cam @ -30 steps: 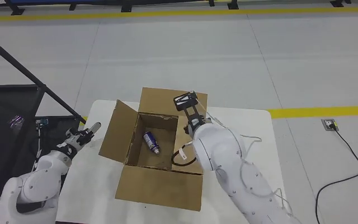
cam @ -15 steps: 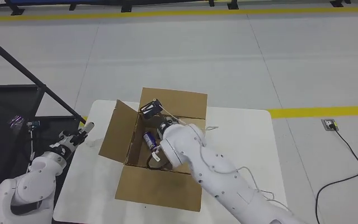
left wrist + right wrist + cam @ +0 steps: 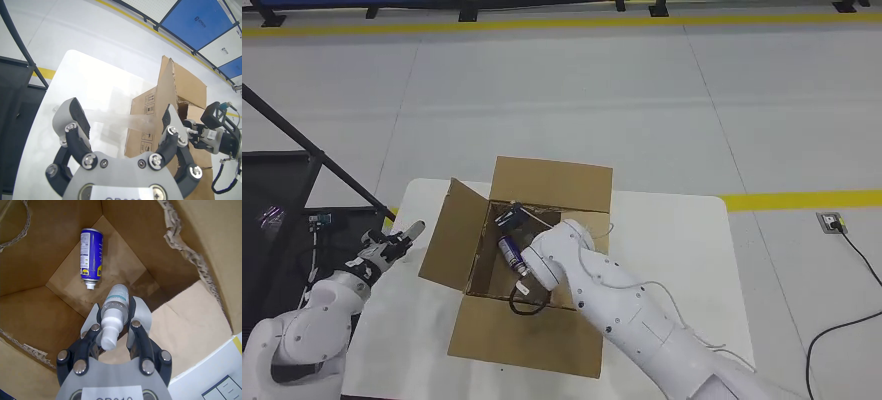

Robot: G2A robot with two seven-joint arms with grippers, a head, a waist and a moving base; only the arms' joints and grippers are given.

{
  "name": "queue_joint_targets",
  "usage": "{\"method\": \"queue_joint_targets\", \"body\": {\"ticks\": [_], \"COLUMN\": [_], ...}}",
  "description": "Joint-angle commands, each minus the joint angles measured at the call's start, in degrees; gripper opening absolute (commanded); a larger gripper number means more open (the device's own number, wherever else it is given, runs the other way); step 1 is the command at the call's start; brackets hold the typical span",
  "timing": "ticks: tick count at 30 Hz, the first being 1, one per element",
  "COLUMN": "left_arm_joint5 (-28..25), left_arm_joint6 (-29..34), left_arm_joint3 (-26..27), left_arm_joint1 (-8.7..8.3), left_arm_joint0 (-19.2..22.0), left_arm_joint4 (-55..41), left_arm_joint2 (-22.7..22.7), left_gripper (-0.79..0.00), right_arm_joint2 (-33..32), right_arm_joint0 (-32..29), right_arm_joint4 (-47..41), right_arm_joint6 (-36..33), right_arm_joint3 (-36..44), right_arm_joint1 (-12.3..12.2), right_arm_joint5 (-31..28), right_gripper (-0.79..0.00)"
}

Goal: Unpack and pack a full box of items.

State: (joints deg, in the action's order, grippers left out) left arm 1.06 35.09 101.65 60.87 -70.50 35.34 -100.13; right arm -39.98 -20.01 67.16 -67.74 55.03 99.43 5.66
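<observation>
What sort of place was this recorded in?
Probably a robotics test hall or lab: a pale painted floor with yellow line tape, blue and white wall panels, and a white table holding an open brown cardboard box.

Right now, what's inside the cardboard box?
In the cardboard box, a blue spray can lies on its side on the bottom. The right gripper holds a clear spray bottle inside too. The bottom beneath the gripper is hidden.

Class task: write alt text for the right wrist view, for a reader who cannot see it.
The right gripper is shut on a small clear spray bottle, held nozzle-up above the floor of an open cardboard box. A blue spray can lies on its side on the box floor, apart from the bottle.
</observation>
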Motion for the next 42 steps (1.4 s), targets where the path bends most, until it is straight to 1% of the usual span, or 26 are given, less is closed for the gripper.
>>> {"method": "queue_joint_targets", "body": {"ticks": [1, 3, 4, 6, 10, 14, 17, 21, 25, 28, 30, 33, 38, 39, 42], "left_arm_joint5": [-0.75, -1.50, -1.98, -3.15, -3.83, -3.86, -3.90, -4.17, -5.08, -5.51, -5.37, -4.54, -2.74, -2.41, -1.27], "left_arm_joint6": [0.31, 0.60, 0.70, 0.84, 0.68, 0.58, 0.51, 0.61, 0.84, 1.29, 1.42, 1.80, 2.65, 2.88, 3.43], "left_arm_joint3": [-0.03, -0.07, 0.08, 0.47, 0.88, 1.37, 1.83, 2.84, 4.44, 5.59, 6.06, 6.13, 4.85, 4.50, 3.54], "left_arm_joint1": [-0.06, -0.13, -0.16, -0.28, -0.35, -0.41, -0.45, -0.50, -0.53, -0.49, -0.43, -0.28, 0.11, 0.20, 0.50], "left_arm_joint0": [0.15, 0.31, 0.33, 0.18, -0.08, -0.35, -0.65, -1.06, -1.50, -1.34, -0.94, 0.13, 2.99, 3.62, 5.52], "left_arm_joint4": [0.52, 1.01, 1.28, 2.65, 3.30, 3.71, 3.91, 4.40, 5.10, 6.09, 7.07, 9.40, 13.04, 13.68, 15.79], "left_arm_joint2": [0.54, 1.02, 1.34, 1.88, 2.41, 2.65, 2.86, 3.46, 4.59, 6.41, 7.95, 10.88, 15.94, 16.86, 19.71], "left_gripper": [0.000, 0.000, 0.000, 0.000, 0.000, 0.000, 0.000, 0.000, 0.000, 0.000, 0.000, 0.000, 0.000, 0.000, 0.000], "right_arm_joint2": [-0.10, -0.18, -0.22, -0.66, -1.62, -2.45, -3.46, -6.40, -10.97, -16.27, -20.10, -20.10, -20.10, -20.90, -25.93], "right_arm_joint0": [0.46, 0.77, 0.89, 0.80, -0.18, -2.34, -5.23, -11.61, -19.45, -24.44, -26.12, -26.12, -26.12, -27.11, -28.73], "right_arm_joint4": [-0.45, -0.69, -0.57, -0.49, 0.25, 2.83, 5.80, 10.76, 17.34, 18.61, 19.49, 19.49, 19.49, 18.49, 14.23], "right_arm_joint6": [0.20, 0.18, 0.13, 0.31, 0.06, -0.35, 0.17, 2.94, 6.58, 8.55, 5.87, 5.87, 5.87, 7.41, 12.09], "right_arm_joint3": [-1.24, -1.62, -1.54, -0.37, 3.02, 9.29, 16.82, 30.36, 43.43, 49.92, 51.06, 51.06, 51.06, 50.98, 49.23], "right_arm_joint1": [0.28, 0.54, 0.63, 0.70, 0.41, -0.17, -0.90, -2.39, -4.06, -5.02, -5.46, -5.46, -5.46, -5.50, -5.80], "right_arm_joint5": [-0.47, -0.76, -0.79, -0.73, -1.01, -0.50, 0.30, 1.99, 4.02, 4.82, 6.36, 6.36, 6.36, 6.63, 6.61], "right_gripper": [-0.188, -0.037, 0.000, 0.000, 0.000, 0.000, 0.000, 0.000, 0.000, 0.000, 0.000, 0.000, 0.000, 0.000, 0.000]}}
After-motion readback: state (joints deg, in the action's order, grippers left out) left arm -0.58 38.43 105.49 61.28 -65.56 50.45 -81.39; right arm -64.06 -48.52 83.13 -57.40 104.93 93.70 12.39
